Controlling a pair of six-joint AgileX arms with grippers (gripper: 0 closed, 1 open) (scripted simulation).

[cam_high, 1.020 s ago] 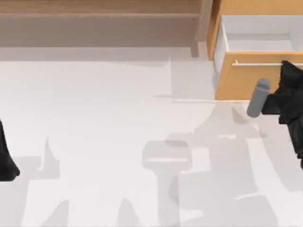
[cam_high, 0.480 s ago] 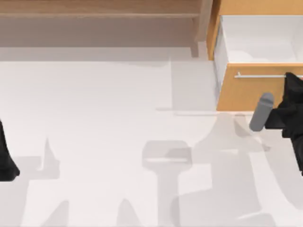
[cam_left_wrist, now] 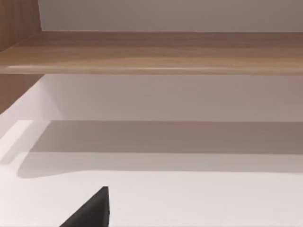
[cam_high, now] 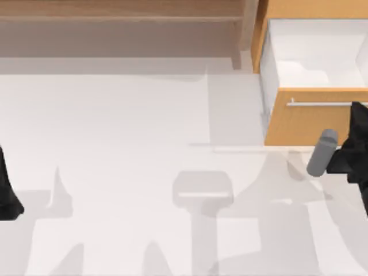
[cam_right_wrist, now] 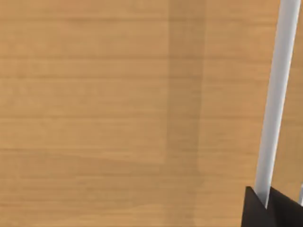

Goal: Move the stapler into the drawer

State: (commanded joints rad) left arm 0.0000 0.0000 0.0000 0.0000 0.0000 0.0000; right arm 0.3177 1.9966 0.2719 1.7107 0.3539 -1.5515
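The boxy drawer with the orange-tan wooden front (cam_high: 310,118) has slid further out toward the near side of the table over the last second: its front panel sits lower in the top view than it did, and more of the white-grey inner walls (cam_high: 270,75) and floor is now exposed. The right gripper (cam_high: 357,123) has moved back with it, at the right edge of the top view and right at the thin horizontal silver bar handle (cam_high: 322,104). In the right wrist view a dark fingertip (cam_right_wrist: 258,208) lies against that bar (cam_right_wrist: 277,99), so the fingers are probably closed around the handle, though the far finger is barely seen and I cannot be sure of the grip. A grey cylindrical part (cam_high: 321,152) juts out beside the gripper; it looks like part of the arm rather than the stapler, whose whereabouts I cannot tell. The left arm (cam_high: 7,192) is parked at the left edge of the table, with the wide brown wooden shelf (cam_left_wrist: 151,52) ahead of it. My judgement is that the opening step is nearly done and fetching the stapler is yet to come.
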